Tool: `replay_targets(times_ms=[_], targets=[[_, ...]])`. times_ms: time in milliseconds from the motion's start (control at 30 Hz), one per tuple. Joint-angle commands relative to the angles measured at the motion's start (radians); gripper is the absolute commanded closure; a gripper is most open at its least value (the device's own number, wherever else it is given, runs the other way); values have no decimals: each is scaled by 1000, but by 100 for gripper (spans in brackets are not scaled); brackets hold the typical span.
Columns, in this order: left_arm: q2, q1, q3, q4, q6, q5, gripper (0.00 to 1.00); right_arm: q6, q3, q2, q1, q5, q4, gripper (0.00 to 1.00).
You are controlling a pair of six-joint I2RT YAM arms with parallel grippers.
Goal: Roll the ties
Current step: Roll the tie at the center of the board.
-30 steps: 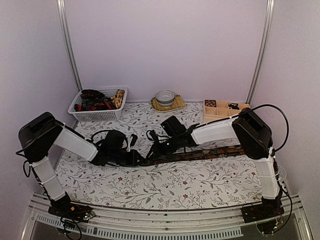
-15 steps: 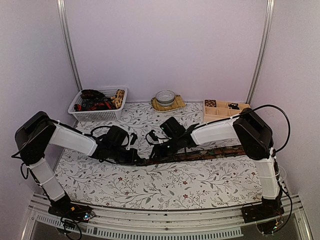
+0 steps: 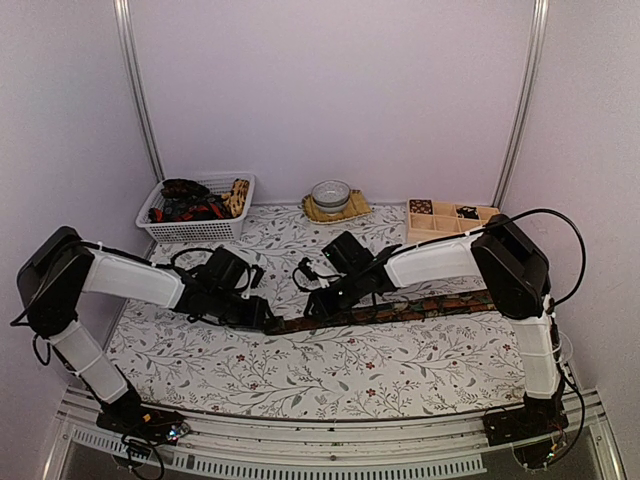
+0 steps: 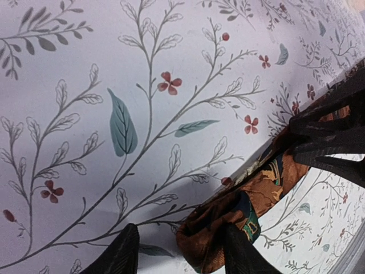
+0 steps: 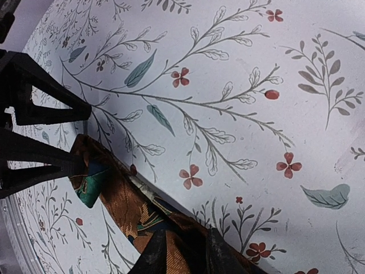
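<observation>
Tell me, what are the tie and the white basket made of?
The tie looks like woven cloth, maybe silk: it folds softly and its orange-brown pattern shines a little. The basket looks like hard white plastic, with a lattice of small holes in its walls.

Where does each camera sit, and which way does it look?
Top external: high behind the robot, looking down on the table; left gripper and right gripper show.
Left wrist: on the left arm, looking past the left gripper at the tie, its end folded.
Right wrist: on the right arm, looking past the right gripper clamping the tie.
Shared: the tie.
</observation>
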Motion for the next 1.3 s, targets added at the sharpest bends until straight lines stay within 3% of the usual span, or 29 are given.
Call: replay_targets(times_ms=[0, 333, 433, 733, 900, 1267], targets=[[-66, 32, -1, -23, 15, -41, 46, -18, -4, -166, 4, -11, 3, 76], [-186, 47, -109, 121, -72, 31, 40, 13, 21, -162, 4, -152, 69, 76], [-218, 50, -152, 140, -99, 4, 41, 76, 32, -143, 8, -256, 142, 76], [-357, 53, -275, 194, -223, -88, 42, 196, 141, -37, 43, -222, 153, 77], [-408, 59, -348, 201, -275, -168, 50, 289, 180, 24, 49, -301, 187, 81], [-274, 102, -363, 340, -235, -65, 55, 344, 219, 136, 61, -312, 89, 84]])
